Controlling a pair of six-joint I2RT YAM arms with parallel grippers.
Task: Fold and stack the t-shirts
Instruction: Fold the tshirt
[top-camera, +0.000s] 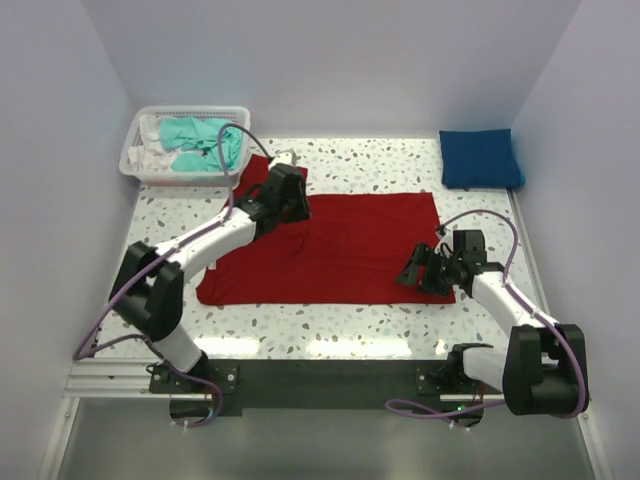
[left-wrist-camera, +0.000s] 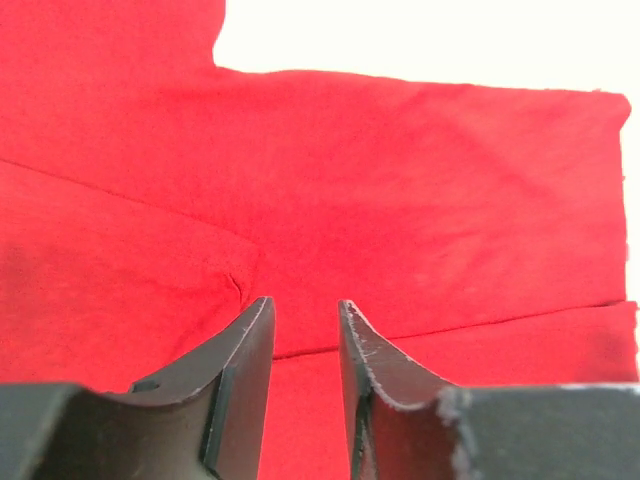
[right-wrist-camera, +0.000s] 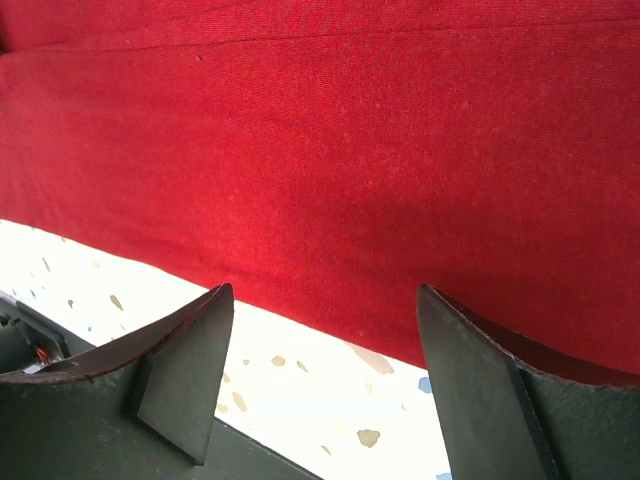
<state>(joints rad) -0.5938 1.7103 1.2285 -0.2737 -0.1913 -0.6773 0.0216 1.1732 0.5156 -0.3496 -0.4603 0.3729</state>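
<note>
While the left arm (top-camera: 215, 240) stretches far forward and rightward from its base, the left fingers (left-wrist-camera: 245, 350) hover over the far left part of the red t-shirt (top-camera: 350, 245), parted by only a narrow slot with nothing between them. That shirt lies partly folded across the middle of the desk (top-camera: 330, 320). The right arm (top-camera: 500, 295) bends leftward, and the right fingers (right-wrist-camera: 190, 360) stand wide apart and empty above the shirt's near right edge. A blue t-shirt (top-camera: 480, 158) lies folded at the far right corner. A teal t-shirt (top-camera: 205, 145) sits in the white basket (top-camera: 135, 160) at the far left.
</note>
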